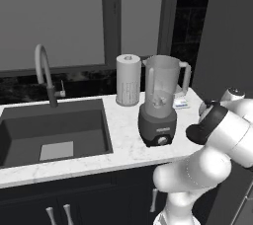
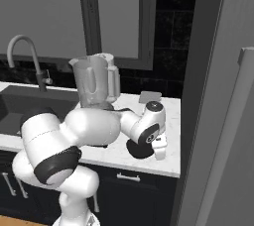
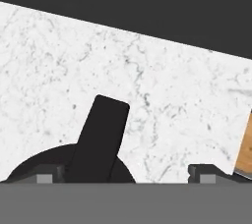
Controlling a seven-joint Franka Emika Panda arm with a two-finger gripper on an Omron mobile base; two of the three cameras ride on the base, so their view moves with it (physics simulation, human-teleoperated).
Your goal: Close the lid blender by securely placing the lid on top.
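Fingers [image 3: 125,174] stand spread wide and empty over the marble bench [image 3: 162,95], the black lid [image 3: 34,166] lying flat under the left tip at seven o'clock. Blender [image 1: 159,101] stands uncovered, the white ribbed cylinder [image 1: 128,80] at its ten o'clock.

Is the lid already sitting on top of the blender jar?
No: the blender jar's mouth stands open, and the lid lies flat on the counter.

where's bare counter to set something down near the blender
Free marble lies between the sink and the blender, and along the front edge. It is crowded behind: the white ribbed cylinder stands close beside the jar. To the blender's right, the lid sits under the gripper.
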